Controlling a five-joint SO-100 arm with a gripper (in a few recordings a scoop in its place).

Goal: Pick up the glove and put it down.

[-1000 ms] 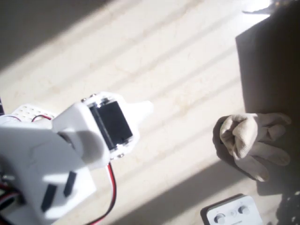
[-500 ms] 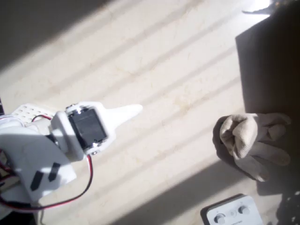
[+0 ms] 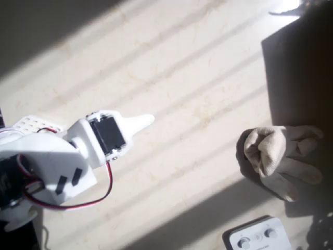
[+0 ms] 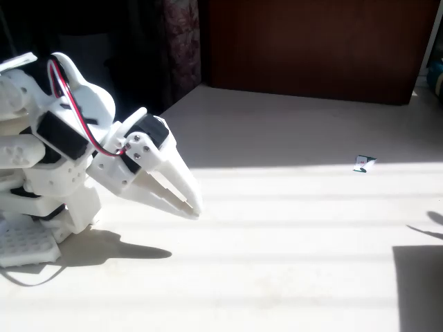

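Well apart from the closed jaws, off past their tips, the glove (image 3: 280,159) lies crumpled on the table (image 3: 197,78); the gripper (image 4: 192,205) holds nothing, fingers pressed together.

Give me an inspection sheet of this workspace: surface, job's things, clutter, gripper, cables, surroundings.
Surface: pale table, striped by sunlight and shadow in both views.
Job's things: cream glove lies crumpled at the right of the overhead view, part in shadow, nothing touching it.
Clutter: white box with two round knobs at the bottom edge, below the glove; small green-and-white card lies far off in the fixed view.
Gripper: white gripper at the left, well clear of the glove, fingers nearly together, holding nothing.
Cables: red and black wires loop along the arm.
Surroundings: dark wooden panel behind the table.
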